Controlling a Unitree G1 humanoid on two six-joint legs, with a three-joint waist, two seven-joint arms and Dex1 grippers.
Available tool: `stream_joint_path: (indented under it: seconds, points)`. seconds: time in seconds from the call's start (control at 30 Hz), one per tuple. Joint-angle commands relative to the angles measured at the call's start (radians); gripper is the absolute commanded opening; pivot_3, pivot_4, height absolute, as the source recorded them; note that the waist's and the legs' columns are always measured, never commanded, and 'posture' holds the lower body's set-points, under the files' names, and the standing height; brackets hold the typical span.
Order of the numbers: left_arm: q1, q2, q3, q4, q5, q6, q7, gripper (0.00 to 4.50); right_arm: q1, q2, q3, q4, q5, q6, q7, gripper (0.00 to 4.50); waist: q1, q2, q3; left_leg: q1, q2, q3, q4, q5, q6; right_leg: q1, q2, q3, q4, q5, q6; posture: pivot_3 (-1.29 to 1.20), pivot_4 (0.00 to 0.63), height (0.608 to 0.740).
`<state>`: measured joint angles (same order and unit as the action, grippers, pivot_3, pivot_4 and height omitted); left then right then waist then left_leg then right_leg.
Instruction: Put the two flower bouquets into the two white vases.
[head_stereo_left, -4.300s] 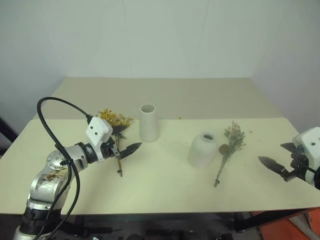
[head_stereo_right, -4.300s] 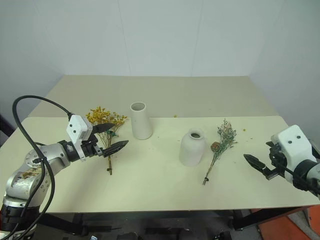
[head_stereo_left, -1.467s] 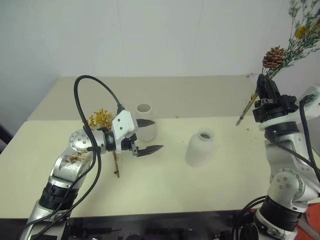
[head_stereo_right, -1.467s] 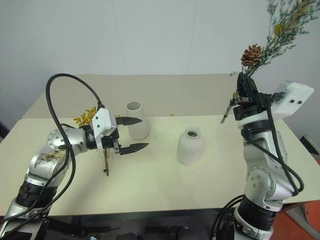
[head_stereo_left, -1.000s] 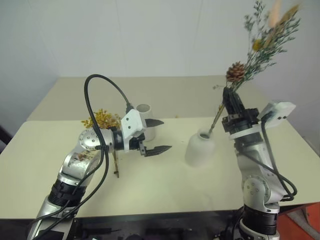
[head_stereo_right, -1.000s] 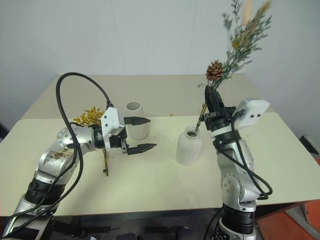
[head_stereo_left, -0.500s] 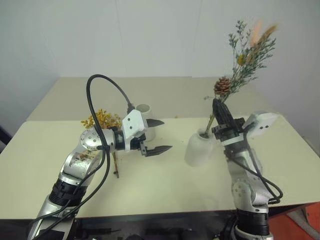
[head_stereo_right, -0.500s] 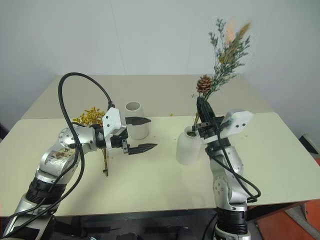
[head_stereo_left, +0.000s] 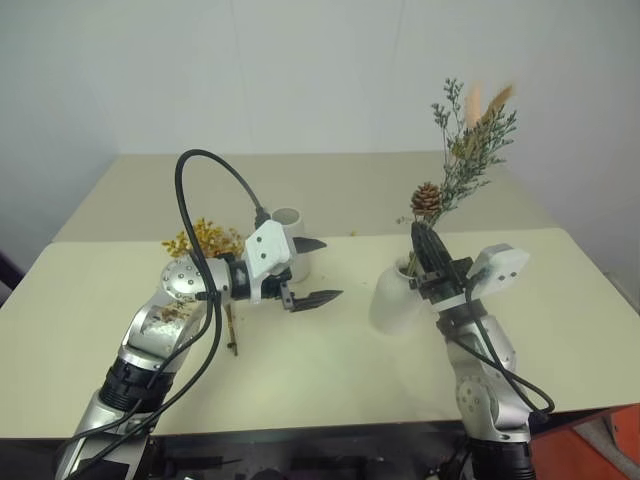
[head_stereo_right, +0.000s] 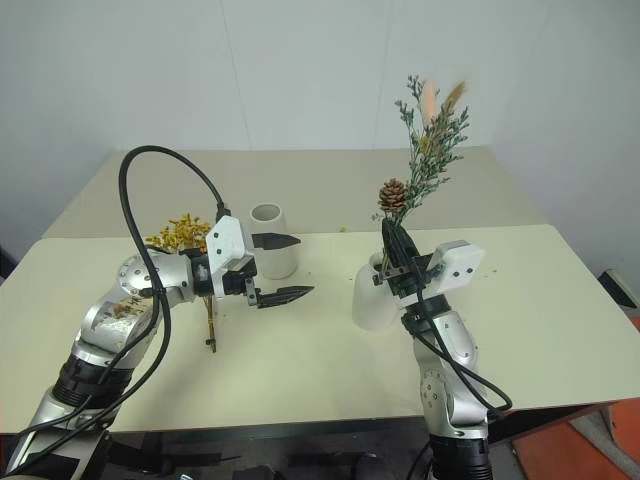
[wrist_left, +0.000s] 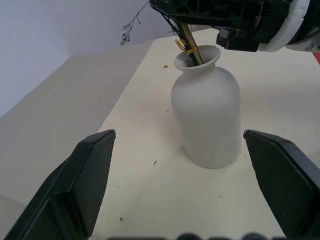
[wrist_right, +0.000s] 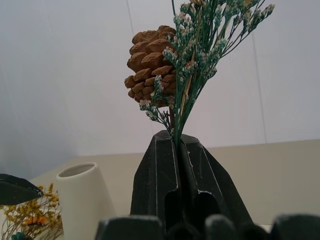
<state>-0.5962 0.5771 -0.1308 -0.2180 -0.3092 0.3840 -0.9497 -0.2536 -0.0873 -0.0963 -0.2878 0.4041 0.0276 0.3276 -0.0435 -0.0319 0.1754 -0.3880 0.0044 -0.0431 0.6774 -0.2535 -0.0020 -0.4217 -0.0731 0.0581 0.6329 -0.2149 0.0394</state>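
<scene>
The grey-green bouquet (head_stereo_right: 425, 150) is pinched by its stems between the closed black fingers of the right gripper (head_stereo_right: 393, 250), with the sprigs, the pine cone (head_stereo_right: 392, 194) and the pink plume (head_stereo_right: 430, 100) rising above the fingertips. Below the fingertips the stem ends enter the narrow neck of the squat white vase (wrist_left: 206, 117); the left wrist view shows them inside the mouth, with the right gripper just over the rim. How far down the stems go is hidden by the vase wall.

The left gripper (head_stereo_left: 310, 270) has its two fingers spread wide and holds nothing. It points toward the squat vase, which stands upright ahead of the fingertips and apart from them, framed between the two fingers in the left wrist view. Just behind the upper finger stands the tall white vase (head_stereo_right: 270, 240), upright and with its mouth open. Behind the gripper's white body, near the left forearm, the yellow-orange bouquet (head_stereo_left: 205, 240) lies flat on the table (head_stereo_left: 330, 380), its blossoms toward the far side and its thin stem (head_stereo_right: 211, 330) running toward the near edge.

Small bits of dried flower are scattered on the tabletop around the squat vase.
</scene>
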Motion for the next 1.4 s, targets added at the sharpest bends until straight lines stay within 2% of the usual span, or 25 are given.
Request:
stream_joint_path:
  seconds: [0.03,0.07,0.4,0.43,0.6,0.73,0.87,1.03,1.1,1.13,1.23,1.3,1.4]
  points:
    - [-0.022,-0.005,0.005,-0.007,0.011,-0.027,0.008,4.50,0.009,-0.010,0.000,-0.066,0.009,-0.028,0.011,0.59,0.000,0.000,0.000,0.000,0.000,0.000,0.000,0.000,0.000,0.000,0.000,0.000,0.000,0.000,0.000,0.00,0.150,0.740]
    - [-0.023,-0.006,0.006,-0.007,0.012,-0.028,0.008,4.50,0.016,-0.014,0.002,-0.076,0.010,-0.029,0.014,0.80,0.000,0.000,0.000,0.000,0.000,0.000,0.000,0.000,0.000,0.000,0.000,0.000,0.000,0.000,0.000,0.00,0.150,0.740]
    - [-0.033,-0.004,0.014,0.005,0.008,-0.034,-0.005,4.50,0.147,-0.060,0.003,-0.203,-0.016,-0.004,0.003,4.24,0.001,0.000,0.000,0.000,0.000,0.000,0.000,0.000,0.000,0.000,0.000,0.000,0.000,0.000,0.000,0.00,0.150,0.740]
    - [-0.034,-0.004,0.014,0.006,0.009,-0.036,-0.006,4.50,0.163,-0.071,0.001,-0.208,-0.024,-0.008,0.006,4.46,0.002,0.000,0.000,0.000,0.000,0.000,0.000,0.000,0.000,0.000,0.000,0.000,0.000,0.000,0.000,0.00,0.150,0.740]
    - [-0.040,-0.008,0.025,0.009,-0.004,-0.027,-0.002,4.50,0.262,-0.123,-0.035,-0.271,0.010,-0.003,0.024,4.46,0.002,0.000,0.000,0.000,0.000,0.000,0.000,0.000,0.000,0.000,0.000,0.000,0.000,0.000,0.000,0.00,0.150,0.740]
    - [-0.029,-0.018,0.080,-0.023,-0.055,0.046,0.050,4.50,0.334,-0.197,-0.090,-0.372,0.067,0.056,0.028,4.46,0.002,0.000,0.000,0.000,0.000,0.000,0.000,0.000,0.000,0.000,0.000,0.000,0.000,0.000,0.000,0.00,0.150,0.740]
    - [0.042,-0.068,0.190,-0.134,-0.154,0.140,0.174,4.50,0.396,-0.371,-0.224,-0.506,0.308,0.185,0.096,4.46,0.001,0.001,0.000,0.000,0.000,0.000,0.000,0.000,0.000,0.001,0.000,0.000,0.000,0.000,0.000,0.00,0.150,0.740]
    - [0.143,-0.097,0.322,-0.262,-0.299,0.383,0.366,4.50,0.492,-0.634,-0.390,-0.588,0.673,0.333,0.207,4.46,0.003,0.000,0.000,0.003,0.001,-0.001,0.001,0.000,0.000,0.004,0.000,0.000,0.000,0.000,0.001,0.00,0.150,0.740]
    - [0.196,-0.113,0.308,-0.354,-0.197,0.482,0.547,4.50,0.469,-0.763,-0.413,-0.574,0.761,0.401,0.276,4.46,0.000,-0.001,0.000,0.007,0.000,-0.001,0.001,0.000,0.000,0.010,0.000,0.000,-0.001,-0.001,0.002,0.00,0.150,0.740]
    - [0.203,-0.128,0.308,-0.393,-0.167,0.549,0.632,4.50,0.442,-0.815,-0.413,-0.559,0.810,0.429,0.291,4.46,0.001,-0.002,0.001,0.011,0.001,0.000,0.001,-0.001,0.001,0.016,0.000,0.001,-0.004,-0.005,0.008,0.00,0.150,0.740]
    - [0.189,-0.177,0.324,-0.455,-0.150,0.697,0.774,4.50,0.367,-0.910,-0.391,-0.516,0.893,0.490,0.294,4.46,0.008,-0.007,0.003,0.018,0.001,-0.001,0.000,-0.001,0.001,0.023,0.001,0.000,-0.005,-0.006,0.010,0.00,0.150,0.740]
    - [0.172,-0.238,0.336,-0.502,-0.120,0.829,0.885,4.50,0.255,-0.957,-0.305,-0.471,0.857,0.523,0.320,4.46,0.016,-0.008,0.003,0.019,0.001,-0.001,0.001,-0.001,0.001,0.025,0.001,-0.001,-0.006,-0.006,0.010,0.00,0.150,0.740]
    - [0.164,-0.329,0.327,-0.588,-0.042,1.011,1.036,4.50,0.078,-0.973,-0.140,-0.393,0.765,0.556,0.402,4.46,0.019,-0.009,0.004,0.019,0.001,-0.001,0.001,-0.001,0.000,0.026,0.001,-0.001,-0.008,-0.006,0.011,0.00,0.150,0.740]
